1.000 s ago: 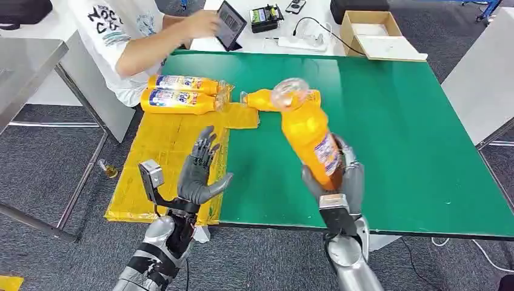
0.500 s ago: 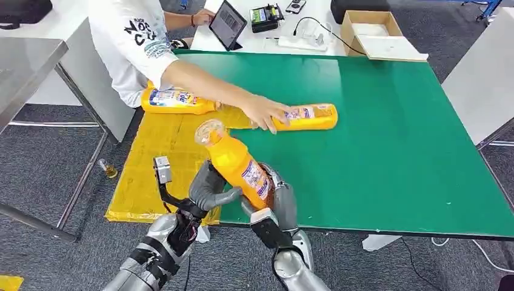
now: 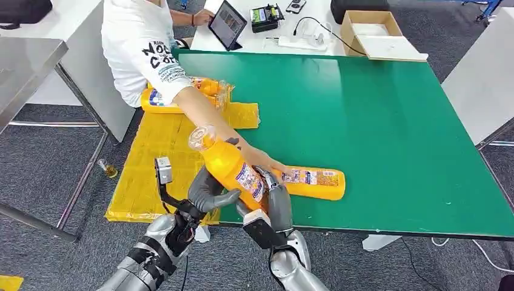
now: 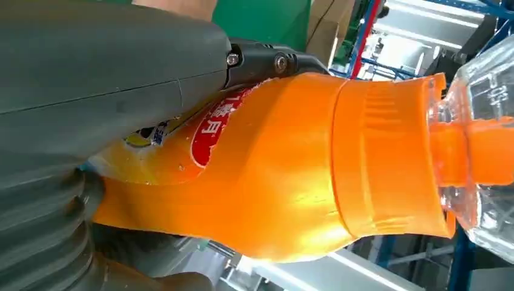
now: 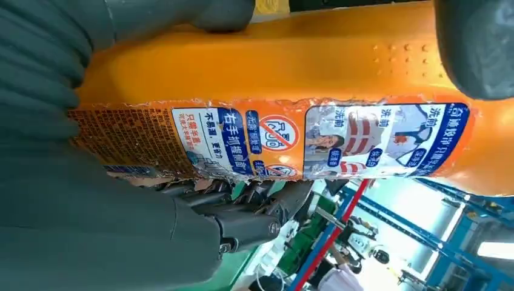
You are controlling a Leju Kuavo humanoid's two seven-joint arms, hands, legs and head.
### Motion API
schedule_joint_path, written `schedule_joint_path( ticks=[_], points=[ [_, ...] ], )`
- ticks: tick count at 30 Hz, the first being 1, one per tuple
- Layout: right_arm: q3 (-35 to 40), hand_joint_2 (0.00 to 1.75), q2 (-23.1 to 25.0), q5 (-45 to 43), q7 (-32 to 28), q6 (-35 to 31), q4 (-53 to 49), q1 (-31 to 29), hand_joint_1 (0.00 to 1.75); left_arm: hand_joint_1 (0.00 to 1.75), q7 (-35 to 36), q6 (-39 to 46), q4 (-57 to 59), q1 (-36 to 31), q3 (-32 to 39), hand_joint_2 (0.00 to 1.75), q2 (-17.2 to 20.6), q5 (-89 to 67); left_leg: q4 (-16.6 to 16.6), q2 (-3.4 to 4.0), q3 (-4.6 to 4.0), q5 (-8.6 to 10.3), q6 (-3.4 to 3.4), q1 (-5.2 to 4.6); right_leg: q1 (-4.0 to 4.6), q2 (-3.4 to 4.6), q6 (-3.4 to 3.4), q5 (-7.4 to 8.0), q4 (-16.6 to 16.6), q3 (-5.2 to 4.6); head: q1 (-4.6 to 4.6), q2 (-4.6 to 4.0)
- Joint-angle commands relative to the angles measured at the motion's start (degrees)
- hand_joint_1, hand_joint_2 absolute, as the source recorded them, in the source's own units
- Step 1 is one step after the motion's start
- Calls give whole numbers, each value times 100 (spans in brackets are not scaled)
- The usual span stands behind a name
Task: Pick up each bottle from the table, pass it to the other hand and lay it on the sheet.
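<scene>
An orange bottle [image 3: 233, 173] with a clear cap [image 3: 201, 137] is tilted over the table's front edge. My right hand [image 3: 276, 203] grips its lower body, where the label [image 5: 303, 136] is. My left hand [image 3: 209, 189] is open at its upper body, the thumb [image 4: 109, 79] lying across the bottle [image 4: 291, 182]. A person's arm [image 3: 206, 112] reaches over the yellow sheet [image 3: 160, 157], their hand on a second orange bottle [image 3: 315, 179] lying on the green table [image 3: 376, 121]. Two more bottles [image 3: 159, 103] lie at the sheet's far end, partly hidden by the person.
The person in a white shirt [image 3: 139, 48] sits at the table's far left. A tablet [image 3: 230, 24], a power strip and a cardboard box [image 3: 370, 27] sit beyond the table. A grey metal table [image 3: 30, 60] stands at the left.
My right hand carried the bottle left and down to my left hand, which is still open. The person slid another bottle from near the sheet to the table's front.
</scene>
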Motion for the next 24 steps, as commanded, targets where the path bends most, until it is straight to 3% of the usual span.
schedule_joint_path(
  ticks=[1,10,14,15,24],
  points=[
    [134,175,-66,-8,-7,-16,441,-273,175,0,25,-13,366,-275,-269,175,172,-11,-7,12,24,-6,9,-1,3,0,-11,-4,-6,22,2,0],
    [398,175,218,775,122,-608,1635,-845,175,0,42,-10,717,-595,-555,175,149,19,-5,10,17,-2,8,-1,3,0,-9,-1,-4,14,2,0],
    [553,175,275,948,199,-521,1935,-865,175,0,46,-27,827,-629,-561,175,114,120,-15,21,50,-9,14,-1,6,2,-17,-6,-15,45,0,0],
    [787,175,296,1172,319,-235,2126,-896,175,0,90,-89,940,-653,-553,175,72,208,-11,14,40,-8,12,0,6,-2,-13,-6,-11,37,2,0],
    [927,175,405,1222,369,-241,2349,-815,175,0,-82,-107,1229,-690,-551,175,-46,289,-3,1,19,-5,8,1,6,-10,-10,-7,-4,17,0,0]
  ],
)
